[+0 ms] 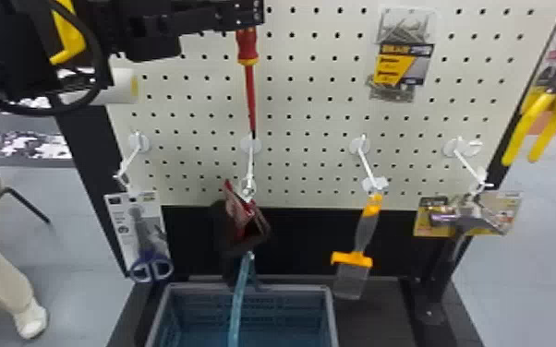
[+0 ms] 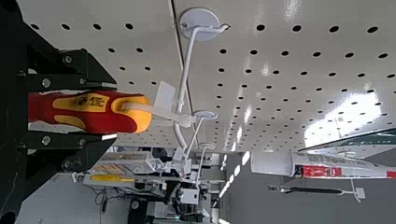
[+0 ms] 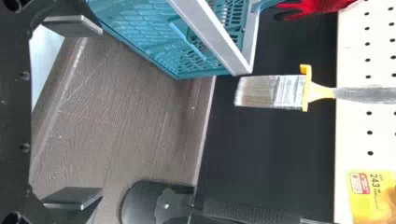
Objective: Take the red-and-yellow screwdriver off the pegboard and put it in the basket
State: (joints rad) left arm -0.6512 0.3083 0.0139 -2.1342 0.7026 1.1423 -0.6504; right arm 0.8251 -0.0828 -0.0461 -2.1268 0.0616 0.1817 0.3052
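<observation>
Pegboard spans the head view, upright behind everything, with a low, dark wood-grained shelf at its foot. On that shelf stands the blue basket with its grey rim, left of the hanging paintbrush. The left gripper hangs high in front of the pegboard, its fingers pinching the handle of the screwdriver from either side. The right gripper has its fingers spread wide, nothing between them, near the shelf and basket.

The hammer hangs at the right, over a yellow card. At the left, blue-handled scissors hang on a white card, and between these hang a red-and-black bundle, above the basket's back rim, and the paintbrush with its yellow collar. The screwdriver is upright, red shaft down, high above the basket. From its handle end, in the left wrist view, a pale tie reaches to the tip of a white hook; whether it is looped over the hook, I cannot tell.
</observation>
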